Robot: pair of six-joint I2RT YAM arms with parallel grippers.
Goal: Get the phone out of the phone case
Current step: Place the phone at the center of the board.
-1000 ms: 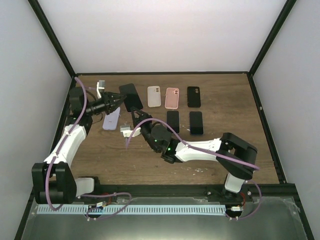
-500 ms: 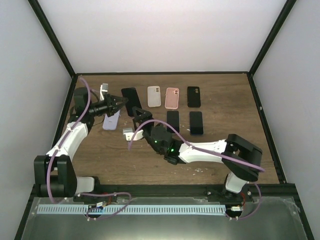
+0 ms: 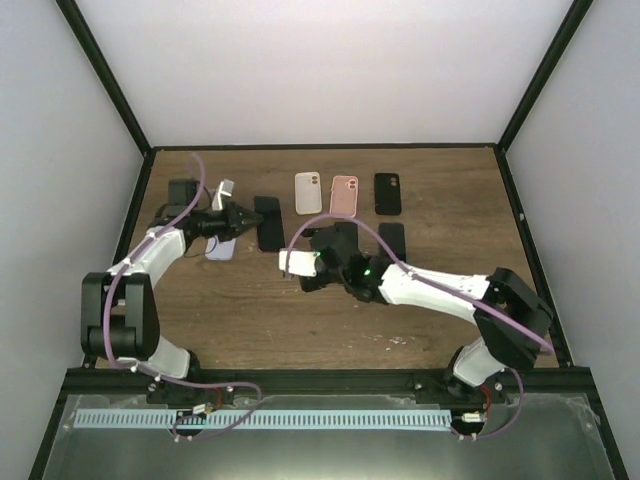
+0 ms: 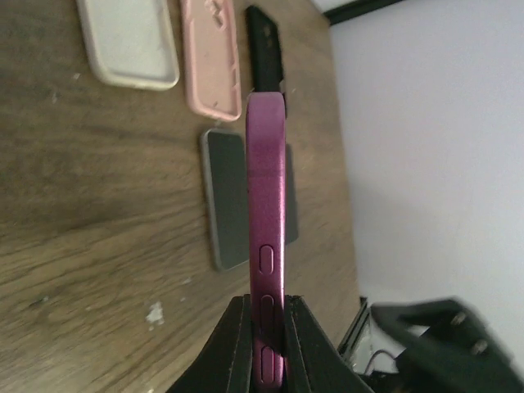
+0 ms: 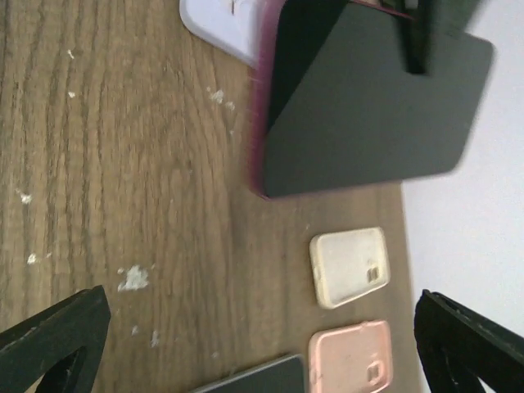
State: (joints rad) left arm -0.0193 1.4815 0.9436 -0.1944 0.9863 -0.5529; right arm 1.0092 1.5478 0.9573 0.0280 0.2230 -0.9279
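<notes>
the left gripper [image 4: 266, 315] pinches the phone [image 4: 266, 180] by its magenta edge, nearly flat over the table [image 3: 200, 320], the right gripper [image 5: 258, 340] spread wide beside it — stiff, smooth, probably slippery — best gripped on the long sides.

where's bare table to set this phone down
Bare table front-left, between the lilac case and the near edge; also right of the black phone, up to the edge. Crowded back middle: white case, pink case, black case.
</notes>
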